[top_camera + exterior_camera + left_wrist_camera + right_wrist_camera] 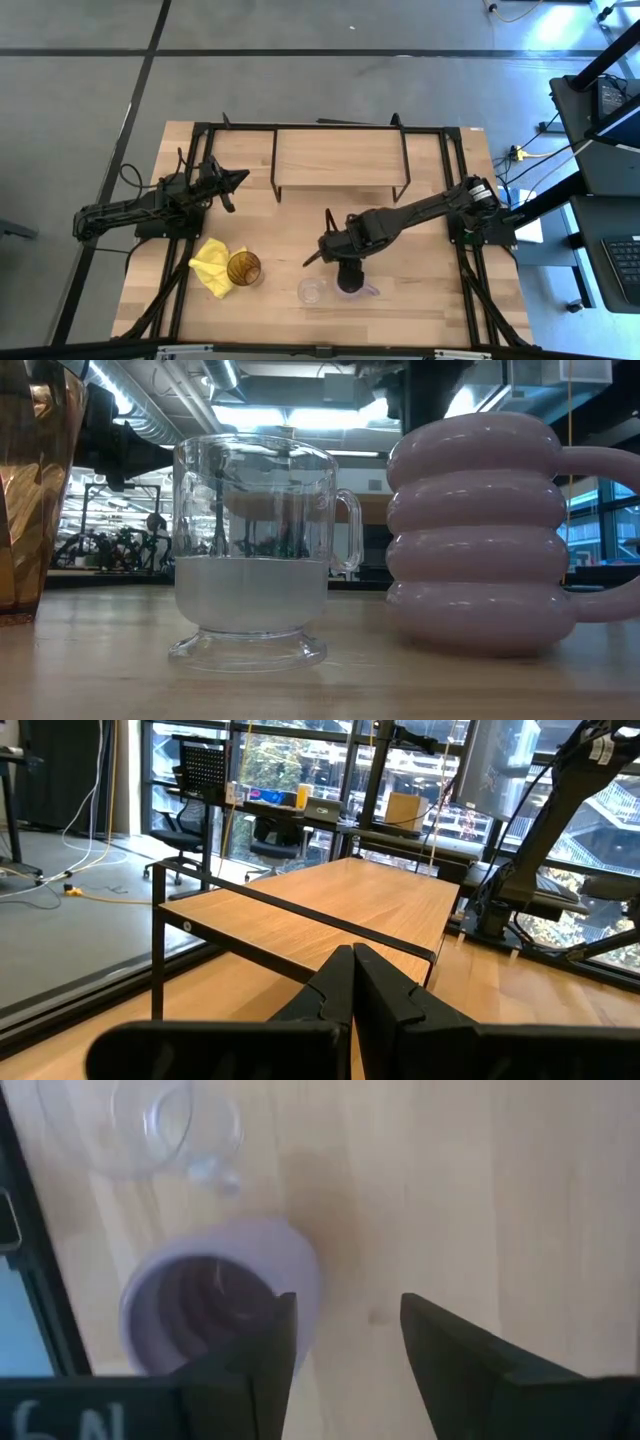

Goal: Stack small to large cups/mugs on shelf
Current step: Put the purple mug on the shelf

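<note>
- The purple mug is seen upright on the wooden surface, near the front edge.
- The right gripper is held just above the mug, its jaws released, one finger over the rim and the other beside the wall.
- The small clear glass cup is placed just beside the mug.
- The amber tumbler is set farther left, touching a yellow cloth.
- The shelf is found at the back.
- The left gripper is held near the shelf's left end, jaws clenched together.
</note>
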Action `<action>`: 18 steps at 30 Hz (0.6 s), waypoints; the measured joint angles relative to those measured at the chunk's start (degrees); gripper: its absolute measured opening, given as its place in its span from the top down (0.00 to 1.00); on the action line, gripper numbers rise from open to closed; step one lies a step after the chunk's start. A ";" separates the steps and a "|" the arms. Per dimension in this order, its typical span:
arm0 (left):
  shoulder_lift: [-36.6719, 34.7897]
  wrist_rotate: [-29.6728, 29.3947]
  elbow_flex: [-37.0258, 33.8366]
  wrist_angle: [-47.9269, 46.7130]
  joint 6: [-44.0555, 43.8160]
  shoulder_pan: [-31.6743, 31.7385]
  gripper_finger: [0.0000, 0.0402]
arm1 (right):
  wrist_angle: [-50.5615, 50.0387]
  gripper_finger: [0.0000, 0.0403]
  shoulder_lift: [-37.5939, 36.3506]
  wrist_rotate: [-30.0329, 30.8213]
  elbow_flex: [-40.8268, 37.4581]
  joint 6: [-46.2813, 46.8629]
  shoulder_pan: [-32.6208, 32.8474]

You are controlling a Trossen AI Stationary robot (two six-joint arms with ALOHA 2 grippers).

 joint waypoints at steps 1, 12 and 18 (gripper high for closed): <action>0.00 0.00 0.00 0.00 0.00 -0.01 1.00 | -0.47 0.55 0.00 -0.02 -0.22 0.00 0.32; 0.00 0.00 0.00 0.00 0.00 0.00 1.00 | 0.05 0.55 0.02 -1.44 -1.19 0.00 3.08; 0.00 0.00 0.00 0.00 0.00 0.01 1.00 | 1.47 0.55 0.02 -1.44 -3.01 0.10 3.54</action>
